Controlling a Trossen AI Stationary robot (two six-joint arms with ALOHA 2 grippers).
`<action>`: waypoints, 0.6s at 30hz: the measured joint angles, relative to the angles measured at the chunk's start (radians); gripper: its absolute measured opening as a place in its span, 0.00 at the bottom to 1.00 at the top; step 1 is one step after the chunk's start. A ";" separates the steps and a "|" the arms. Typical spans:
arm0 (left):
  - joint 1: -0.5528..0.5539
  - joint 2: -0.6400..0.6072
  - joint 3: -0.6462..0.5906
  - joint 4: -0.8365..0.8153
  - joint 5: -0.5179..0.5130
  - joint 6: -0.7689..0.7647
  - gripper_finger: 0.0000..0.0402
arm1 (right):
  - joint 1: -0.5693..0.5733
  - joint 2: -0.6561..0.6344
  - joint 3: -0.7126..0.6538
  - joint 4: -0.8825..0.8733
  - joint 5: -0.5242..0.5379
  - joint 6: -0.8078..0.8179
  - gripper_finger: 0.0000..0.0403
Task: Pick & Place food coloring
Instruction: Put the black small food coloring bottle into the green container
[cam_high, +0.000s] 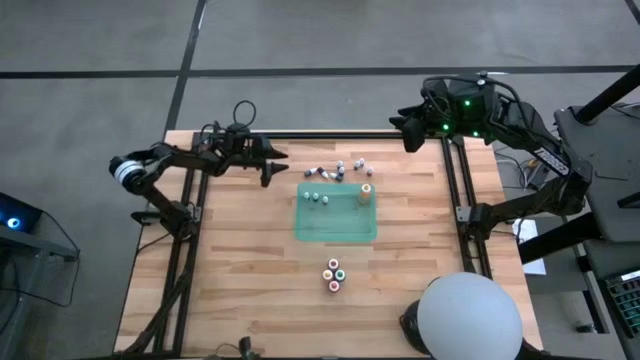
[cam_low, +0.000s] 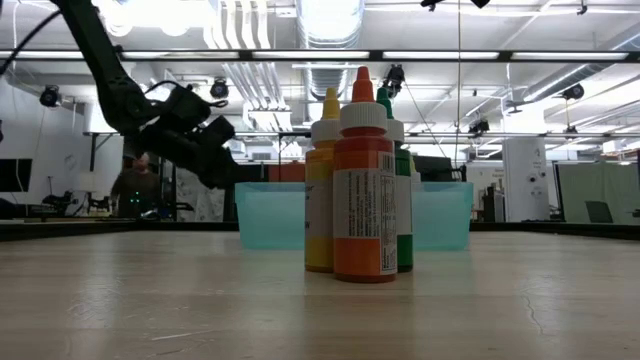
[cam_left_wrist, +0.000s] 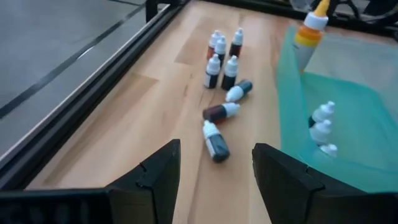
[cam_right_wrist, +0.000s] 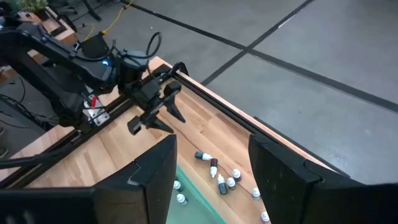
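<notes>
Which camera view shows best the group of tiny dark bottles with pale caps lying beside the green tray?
The left wrist view: the tiny dark bottles with pale caps fill its middle, standing and fallen ones distinguishable. The high view and right wrist view show only small specks; the low view hides them.

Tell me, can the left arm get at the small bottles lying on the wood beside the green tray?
Probably yes: the left gripper is open, empty, facing the loose small bottles with bare wood between.

eight tiny bottles (cam_left_wrist: 222, 65) loose on the table, three in one green tray (cam_high: 336, 228), five larger bottles (cam_high: 334, 274).
</notes>
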 joint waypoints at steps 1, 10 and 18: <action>0.001 0.013 0.011 0.002 0.015 -0.002 0.43 | 0.000 0.000 0.000 0.000 0.000 0.000 0.48; -0.003 0.135 0.081 -0.006 0.047 -0.063 0.43 | 0.000 0.000 0.000 -0.003 0.000 0.001 0.47; -0.040 0.167 0.089 -0.004 0.073 -0.058 0.43 | 0.000 0.000 0.000 -0.004 0.000 -0.002 0.47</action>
